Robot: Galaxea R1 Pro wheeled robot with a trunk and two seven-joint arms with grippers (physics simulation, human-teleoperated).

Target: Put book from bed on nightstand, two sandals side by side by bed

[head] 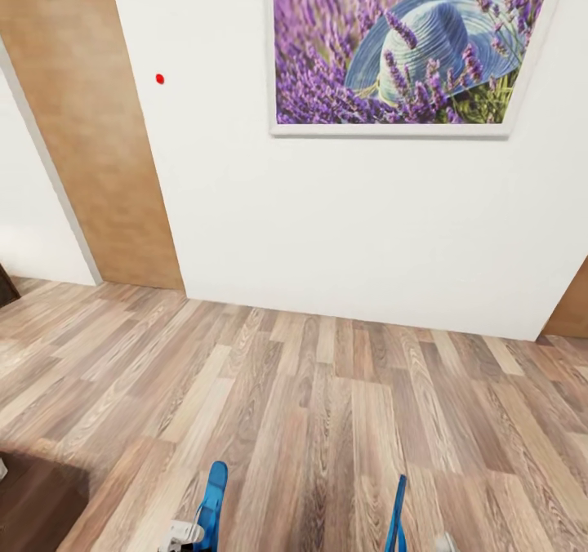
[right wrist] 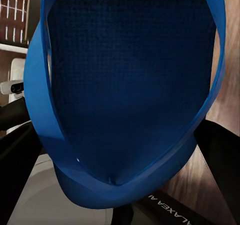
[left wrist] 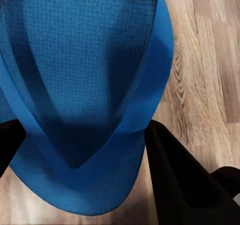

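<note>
Over the wood-plank floor (head: 343, 421) facing a white wall (head: 327, 225), my left tool (left wrist: 80, 150) and right tool (right wrist: 115, 155) each clamp a blue sandal (left wrist: 85, 60) (right wrist: 130, 75).

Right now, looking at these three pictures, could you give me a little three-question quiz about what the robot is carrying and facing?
1. True or false: each gripper holds a blue sandal.
2. Multiple choice: what hangs on the white wall ahead? A) a mirror B) a picture of a hat among lavender C) a clock
3. Fill in: the floor is made of wood ____.

Key:
1. True. The left gripper is shut on the left sandal, and the right gripper is shut on the right sandal; both sandals also poke up at the bottom of the head view.
2. B, the framed picture on the wall.
3. Planks, on the floor.
</note>
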